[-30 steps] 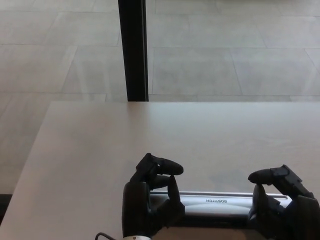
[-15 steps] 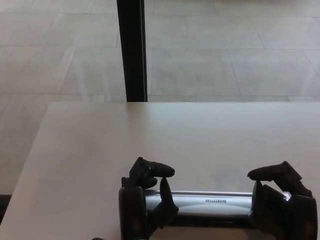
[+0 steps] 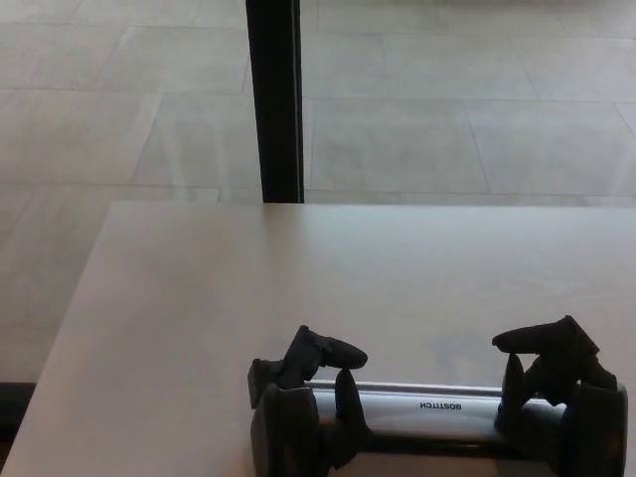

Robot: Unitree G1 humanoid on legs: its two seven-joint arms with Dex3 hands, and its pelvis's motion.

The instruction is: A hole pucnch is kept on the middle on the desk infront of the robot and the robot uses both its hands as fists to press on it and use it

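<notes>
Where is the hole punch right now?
In the head view, the hole punch lies at the desk's near edge, slightly right of centre, with the left hand on one end and the right hand on the other.

You see a pale beige, smooth-topped desk (image 3: 298, 288) filling the frame's lower half. A silver metal hole punch (image 3: 427, 409) with a long bar handle lies on it, bottom centre, near its front edge.
</notes>
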